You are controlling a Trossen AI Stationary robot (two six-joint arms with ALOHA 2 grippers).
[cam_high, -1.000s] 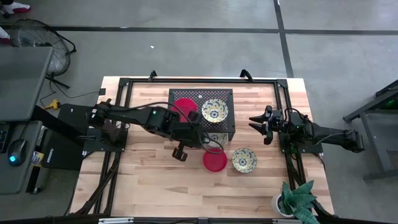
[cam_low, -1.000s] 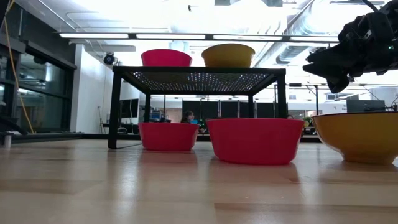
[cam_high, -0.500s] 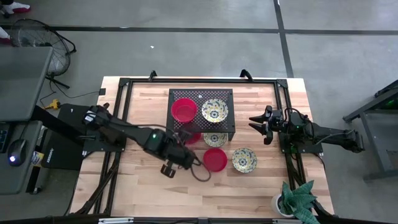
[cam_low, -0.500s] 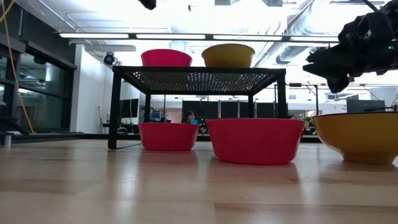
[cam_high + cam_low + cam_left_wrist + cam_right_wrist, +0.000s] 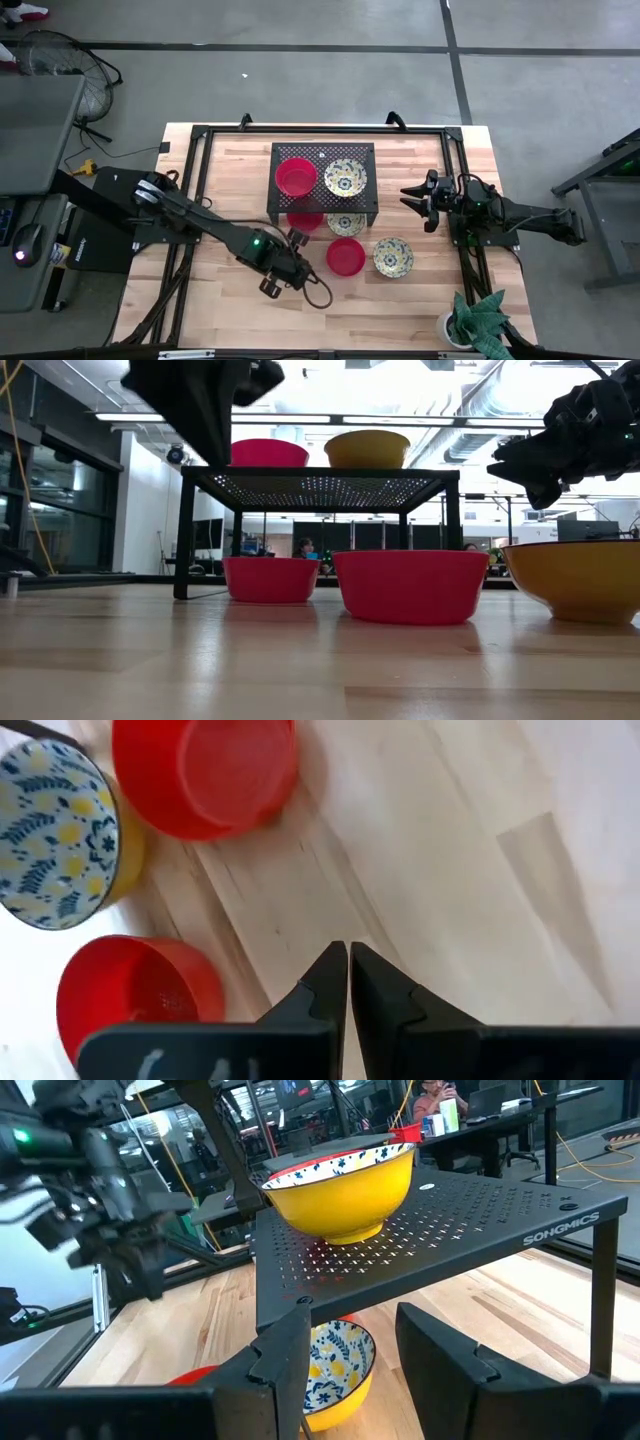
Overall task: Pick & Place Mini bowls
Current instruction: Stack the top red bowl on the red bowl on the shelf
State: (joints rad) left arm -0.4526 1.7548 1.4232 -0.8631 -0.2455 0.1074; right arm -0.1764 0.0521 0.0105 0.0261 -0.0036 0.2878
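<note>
A: High view. Left end effector (image 5: pixel 272 287) clenched, empty, over bare desk (image 5: pixel 230 305) near red bowl (image 5: pixel 345 256). Floral bowl (image 5: pixel 393 257) just beside that one.
B: Rack?
A: Black mesh rack (image 5: pixel 360 150) carrying red bowl on top (image 5: pixel 296 177) and floral bowl on top (image 5: pixel 345 178); two more tucked under, red one under rack (image 5: pixel 305 216) and floral one under rack (image 5: pixel 346 223). Looks like sorting onto two levels, probably to save desk space.
B: Right side?
A: Right end effector (image 5: pixel 411 200) parked at desk edge, released, holding nothing.
B: Low view?
A: Two bowls on top of the rack, the others on the desk. Left arm dark at top.
B: Left wrist?
A: Fingers (image 5: pixel 328 982) pressed together, nothing between. Red bowls and one floral bowl ahead.
B: Right wrist?
A: Fingers (image 5: pixel 285 1355) apart, facing rack. Likely waiting, clear of the left arm.
</note>
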